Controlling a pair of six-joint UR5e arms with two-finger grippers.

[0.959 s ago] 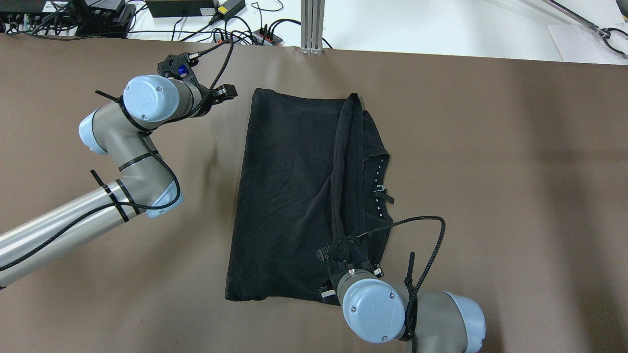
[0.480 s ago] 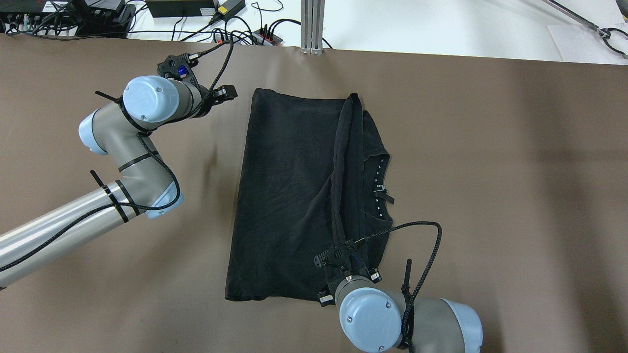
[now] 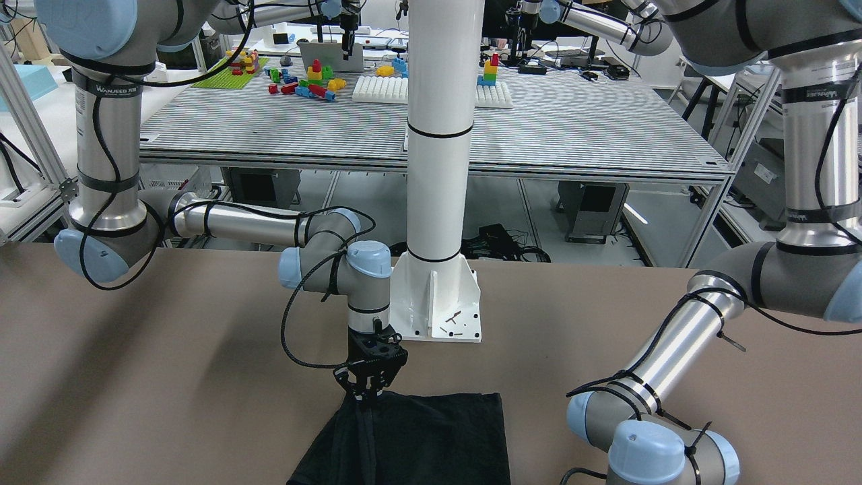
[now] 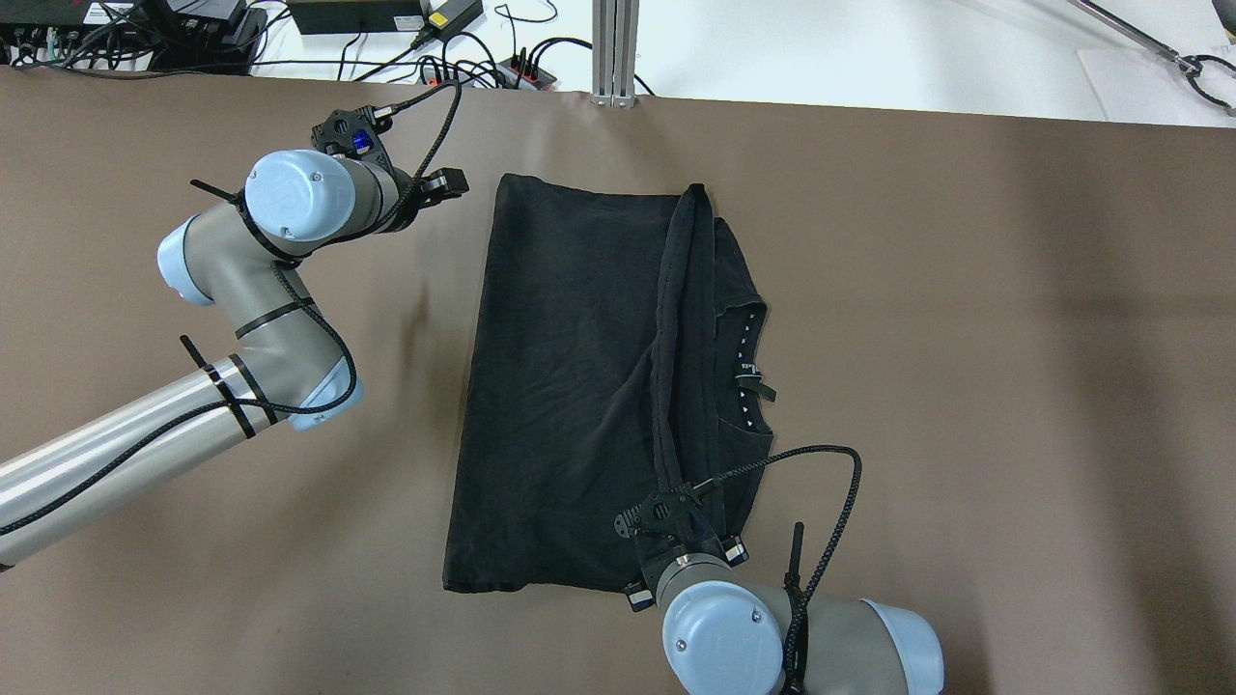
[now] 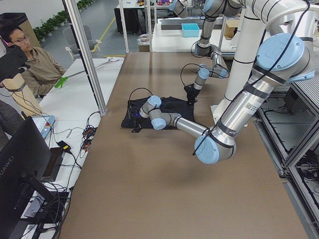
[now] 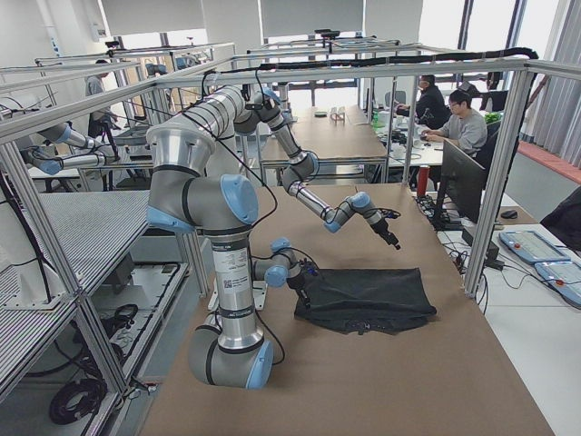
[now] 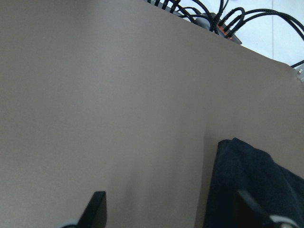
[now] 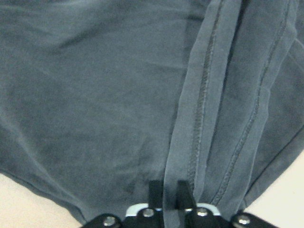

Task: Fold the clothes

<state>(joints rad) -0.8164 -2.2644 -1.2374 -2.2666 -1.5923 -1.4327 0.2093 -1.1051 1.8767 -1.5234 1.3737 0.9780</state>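
1. flat matte black fabric garment: mid brown desk; likely limp, light; grip hems.
2. right gripper: jaws pinched on hem fold, garment's 5 o'clock.
3. left gripper: jaws apart, empty, off 11 o'clock corner.

One garment, one table, one pole, and two grippers: the left gripper, the right gripper

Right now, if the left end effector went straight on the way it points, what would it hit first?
The left end effector would likely meet bare table first, just beside the black garment's corner; depth is unclear.
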